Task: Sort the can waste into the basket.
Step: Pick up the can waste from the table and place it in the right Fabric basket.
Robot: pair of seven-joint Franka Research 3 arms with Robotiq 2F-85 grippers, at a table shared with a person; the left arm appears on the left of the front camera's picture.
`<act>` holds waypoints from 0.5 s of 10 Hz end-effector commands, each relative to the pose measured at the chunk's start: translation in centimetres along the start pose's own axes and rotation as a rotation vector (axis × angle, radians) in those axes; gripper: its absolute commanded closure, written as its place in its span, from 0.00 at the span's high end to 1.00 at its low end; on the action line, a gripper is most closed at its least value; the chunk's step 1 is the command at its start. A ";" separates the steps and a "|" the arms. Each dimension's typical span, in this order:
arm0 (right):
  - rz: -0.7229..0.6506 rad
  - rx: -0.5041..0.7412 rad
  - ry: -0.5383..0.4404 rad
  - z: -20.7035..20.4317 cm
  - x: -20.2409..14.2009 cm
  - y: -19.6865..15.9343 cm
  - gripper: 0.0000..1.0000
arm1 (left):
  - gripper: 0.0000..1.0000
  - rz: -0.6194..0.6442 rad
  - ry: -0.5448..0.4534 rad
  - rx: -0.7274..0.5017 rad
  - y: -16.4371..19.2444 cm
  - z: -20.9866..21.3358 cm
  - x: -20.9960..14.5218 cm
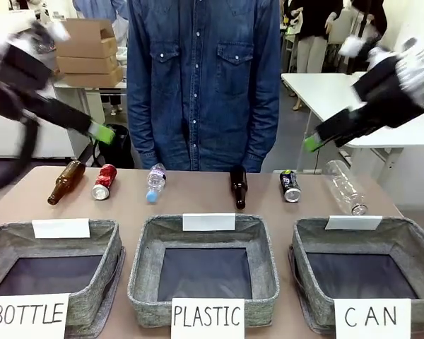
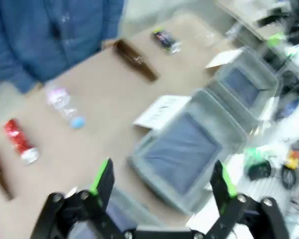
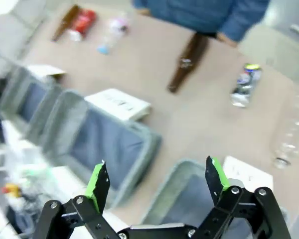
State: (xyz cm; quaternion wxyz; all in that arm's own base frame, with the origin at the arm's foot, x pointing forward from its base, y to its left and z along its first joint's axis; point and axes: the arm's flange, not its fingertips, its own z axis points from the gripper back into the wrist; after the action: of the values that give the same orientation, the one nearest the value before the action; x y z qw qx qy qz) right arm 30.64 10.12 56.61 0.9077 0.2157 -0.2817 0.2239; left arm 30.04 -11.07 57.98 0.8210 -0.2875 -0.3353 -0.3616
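Cans: red can (image 1: 104,181) lies by the worktop's (image 1: 198,201) far edge, left of middle; black can (image 1: 290,186) by the same edge, right of middle.
Basket: CAN basket (image 1: 312,296) sits at the near right corner.
Left claw: I see the left gripper (image 2: 164,172) spread wide, holding nothing, raised off the left edge.
Right claw: right gripper (image 3: 156,169) likewise, off the right edge.

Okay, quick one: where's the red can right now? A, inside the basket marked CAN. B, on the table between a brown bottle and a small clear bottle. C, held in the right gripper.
B: the red can lies on the table, with a brown bottle on one side and a small clear bottle on the other.
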 end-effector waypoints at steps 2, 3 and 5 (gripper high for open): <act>-0.669 0.448 -0.121 6.6 -1.6 -5.5 1.00 | 1.00 0.479 -0.292 -0.593 6.6 7.4 -3.7; -0.753 0.499 -0.158 7.0 -2.3 -6.6 1.00 | 1.00 0.576 -0.392 -0.657 7.8 7.3 -4.4; -0.901 0.574 -0.272 7.4 -4.0 -9.0 1.00 | 1.00 0.730 -0.535 -0.700 10.1 7.2 -5.6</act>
State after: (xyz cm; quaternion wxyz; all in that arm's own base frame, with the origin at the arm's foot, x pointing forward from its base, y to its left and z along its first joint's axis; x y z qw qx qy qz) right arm 29.28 -2.58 58.45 0.8277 0.5269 -0.1913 -0.0246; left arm 31.37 3.55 56.56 0.6686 -0.6567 -0.2903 -0.1935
